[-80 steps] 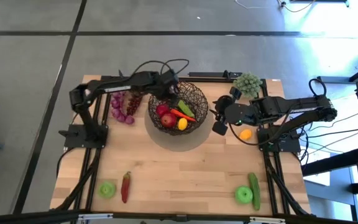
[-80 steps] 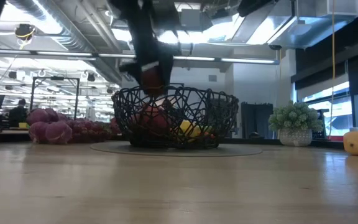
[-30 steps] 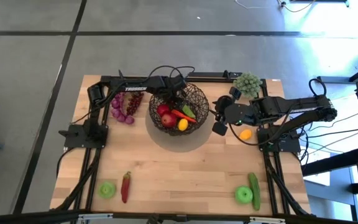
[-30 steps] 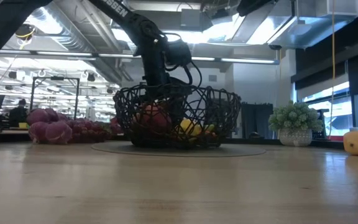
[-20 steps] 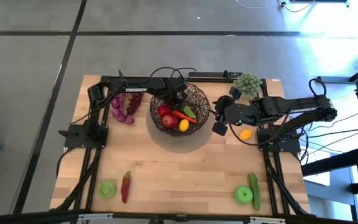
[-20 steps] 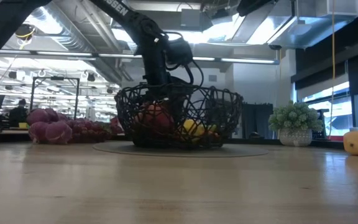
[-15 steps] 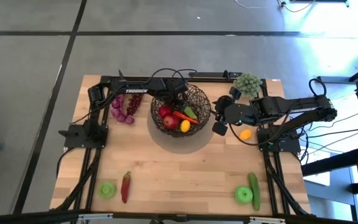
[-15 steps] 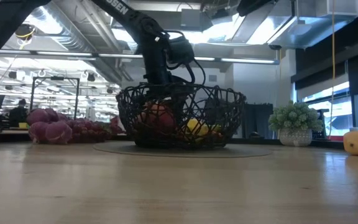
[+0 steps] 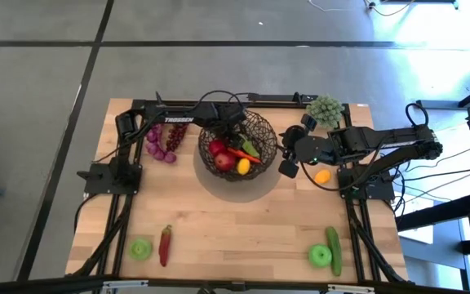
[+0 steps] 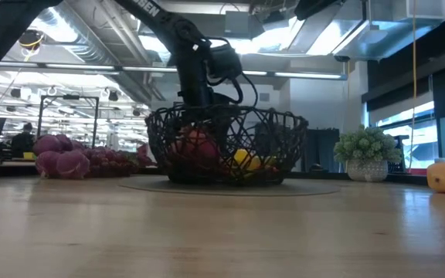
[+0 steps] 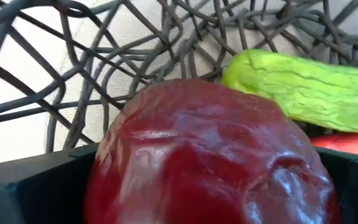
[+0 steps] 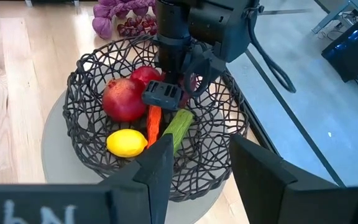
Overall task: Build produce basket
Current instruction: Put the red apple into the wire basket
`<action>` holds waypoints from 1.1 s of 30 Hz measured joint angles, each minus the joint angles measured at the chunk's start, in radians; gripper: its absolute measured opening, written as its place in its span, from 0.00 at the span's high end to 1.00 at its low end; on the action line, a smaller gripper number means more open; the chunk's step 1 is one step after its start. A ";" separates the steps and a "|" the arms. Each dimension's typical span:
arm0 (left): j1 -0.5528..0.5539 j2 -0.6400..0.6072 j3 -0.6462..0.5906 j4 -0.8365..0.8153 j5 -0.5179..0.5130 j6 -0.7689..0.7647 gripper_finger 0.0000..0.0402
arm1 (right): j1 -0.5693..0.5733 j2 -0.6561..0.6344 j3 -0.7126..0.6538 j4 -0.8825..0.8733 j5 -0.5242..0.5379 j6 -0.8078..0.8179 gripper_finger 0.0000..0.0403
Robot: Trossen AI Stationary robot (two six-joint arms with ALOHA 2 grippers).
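Over the last seconds the left gripper had lowered into the dark woven wire basket, nudging it sideways, fingers wide around a dark red apple, apparently delivering it. The right gripper waited near the basket, fingers partly apart, holding nothing.

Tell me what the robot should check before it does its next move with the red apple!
1. Is the apple over the basket? The left gripper is down inside the basket, so ok.
2. Is the red apple between the left gripper's fingers? Ok, the left wrist view shows it right there, filling the gap.
3. Is there room to drop it? A second red apple, a lemon, a carrot and a cucumber already lie inside; a free spot: cannot tell.
4. Is the right gripper out of the way? Ok, it waits beside the basket, outside the rim.
5. Is the basket sitting flat on the table? Ok in the low view.
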 joint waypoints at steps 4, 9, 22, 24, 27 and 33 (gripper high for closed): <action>-0.003 0.000 0.045 -0.009 -0.009 0.072 0.20 | 0.000 0.000 0.000 0.000 0.000 0.000 0.62; -0.019 0.000 0.092 -0.041 -0.085 0.097 0.20 | 0.000 0.000 0.000 0.000 0.000 0.000 0.62; -0.034 -0.001 0.105 -0.100 -0.097 0.022 0.19 | 0.000 0.000 0.000 0.000 0.000 0.000 0.62; -0.034 -0.001 0.105 -0.102 -0.097 0.033 0.18 | 0.000 0.000 0.000 0.000 0.000 0.000 0.62; -0.034 -0.001 0.105 -0.100 -0.097 0.056 0.14 | 0.000 0.000 0.000 0.000 0.000 0.000 0.62; -0.033 -0.001 0.105 -0.099 -0.108 0.056 0.07 | 0.000 0.000 0.000 0.000 0.000 0.000 0.62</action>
